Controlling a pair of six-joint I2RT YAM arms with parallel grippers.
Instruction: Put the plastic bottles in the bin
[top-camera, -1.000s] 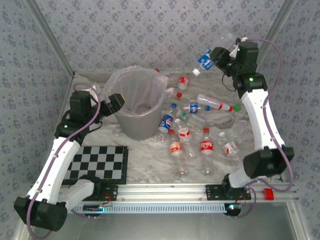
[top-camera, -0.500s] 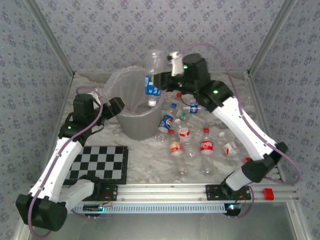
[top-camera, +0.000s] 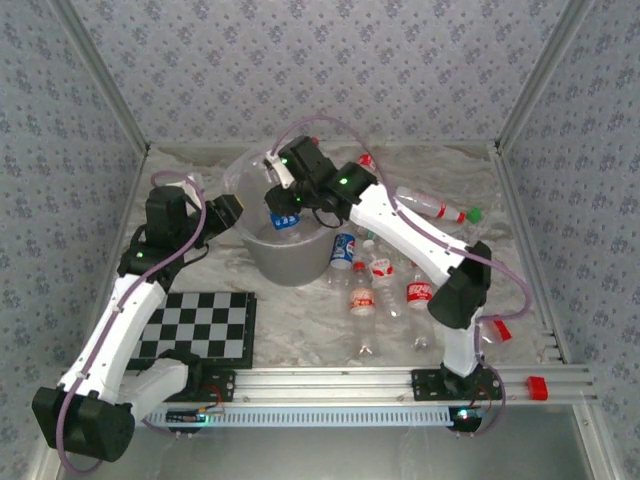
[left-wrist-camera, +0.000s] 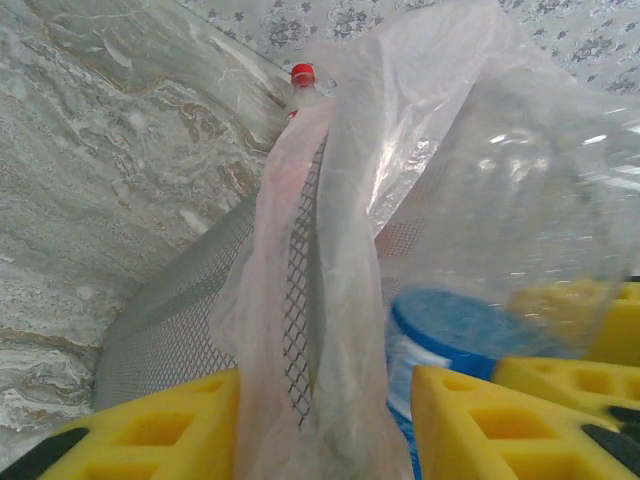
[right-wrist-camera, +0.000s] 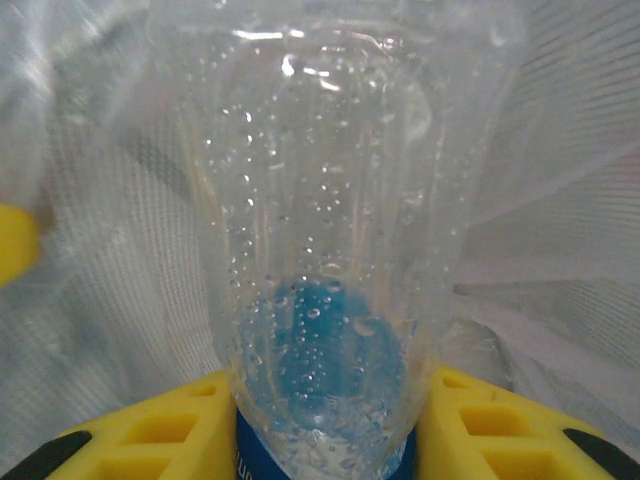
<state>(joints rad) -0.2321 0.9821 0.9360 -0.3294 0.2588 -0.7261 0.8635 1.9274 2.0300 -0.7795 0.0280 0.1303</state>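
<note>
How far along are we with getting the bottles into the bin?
Done: can't tell, since the inside of the bin is mostly hidden. In hand: the right gripper holds a blue-label bottle at the bin's mouth, not yet released. The left gripper straddles the liner at the rim. Left: several bottles lie on the table beside the bin.

The small clear plastic bottle with a blue label is seen to be glossy and smooth, beaded inside with droplets. The round grey bin is shown with a matt, fine-meshed wall and is lined with a crinkly translucent plastic bag, thin and shiny. The grey-veined marble-look table top is finished smooth. The silver metal rail is left bare, with a satin sheen.
</note>
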